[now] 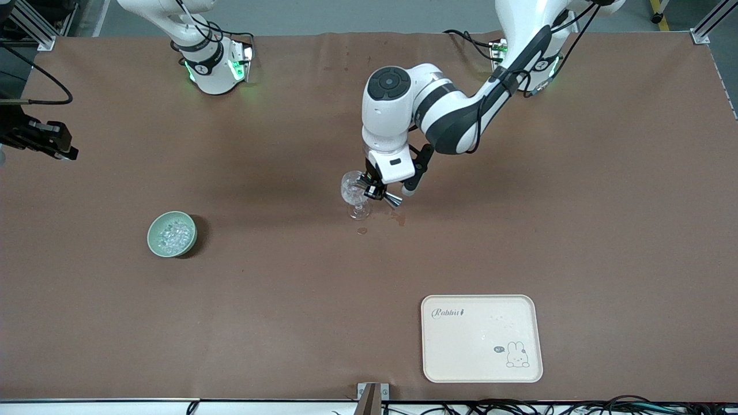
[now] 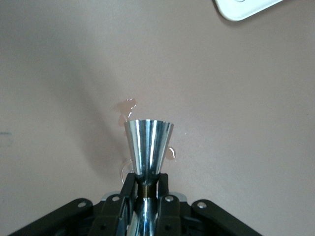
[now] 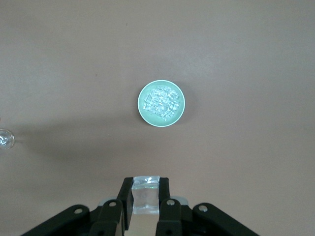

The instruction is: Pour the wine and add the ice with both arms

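Tray (image 1: 481,338), left tool (image 1: 376,190) gripping jigger (image 1: 392,199) sideways

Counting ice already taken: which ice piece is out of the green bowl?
The clear cube clamped in the right gripper; the other ice sits heaped in the bowl.

Polished, mirror-bright metal jigger (image 2: 147,147); clear glass wine glass (image 1: 354,193); glassy, sparkling ice (image 3: 161,103) in a smooth, pale green bowl (image 3: 142,110); matt brown table cover (image 1: 605,202); smooth cream tray (image 1: 481,339).
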Motion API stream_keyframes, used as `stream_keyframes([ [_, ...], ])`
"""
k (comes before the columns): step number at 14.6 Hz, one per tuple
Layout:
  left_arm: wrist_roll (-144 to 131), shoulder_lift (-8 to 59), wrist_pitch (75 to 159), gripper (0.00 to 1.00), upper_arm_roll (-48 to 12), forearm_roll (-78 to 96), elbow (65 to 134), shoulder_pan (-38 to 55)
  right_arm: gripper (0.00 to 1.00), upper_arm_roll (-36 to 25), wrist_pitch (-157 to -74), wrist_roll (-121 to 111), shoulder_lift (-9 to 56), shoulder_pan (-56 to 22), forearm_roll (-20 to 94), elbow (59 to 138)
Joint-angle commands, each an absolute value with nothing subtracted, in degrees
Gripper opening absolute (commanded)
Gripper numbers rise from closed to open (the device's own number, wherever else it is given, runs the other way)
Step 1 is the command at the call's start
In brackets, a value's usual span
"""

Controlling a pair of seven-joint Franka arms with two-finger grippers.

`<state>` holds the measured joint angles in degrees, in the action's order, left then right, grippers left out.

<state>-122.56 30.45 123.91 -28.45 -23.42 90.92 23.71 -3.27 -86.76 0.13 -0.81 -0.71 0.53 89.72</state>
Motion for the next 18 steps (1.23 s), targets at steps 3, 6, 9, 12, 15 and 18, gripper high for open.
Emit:
stream_keyframes([
  [3, -123.7, 29.6, 121.9, 0.0, -28.3, -27.7, 90.3, 25.0, 0.02, -3.2, -87.2, -2.0, -1.5, -0.3, 1.6, 90.7],
  [6, -123.5, 29.7, 122.0, 0.0, -28.6, -24.4, 89.5, 24.0, 0.02, -3.2, -87.2, -2.0, -1.5, -0.4, 1.6, 90.7],
  [9, -122.3, 30.0, 122.1, 0.0, -28.5, -12.4, 87.1, 21.9, 0.02, -3.2, -87.2, -2.0, -1.6, -0.5, 1.6, 90.6],
  [12, -122.1, 30.1, 122.1, 0.0, -28.6, -2.8, 84.8, 18.7, 0.02, -3.1, -86.9, -2.0, -1.6, -0.6, 1.6, 90.6],
  [15, -116.6, 30.6, 122.1, 0.0, -28.6, 12.4, 82.1, 11.5, 0.02, -2.0, -87.0, -1.1, -1.7, -1.1, 1.6, 90.5],
  [18, -108.8, 30.7, 122.1, 0.0, -28.5, 25.9, 82.0, 2.8, 0.01, 2.9, -87.5, 6.3, -1.5, -1.1, 1.6, 90.5],
])
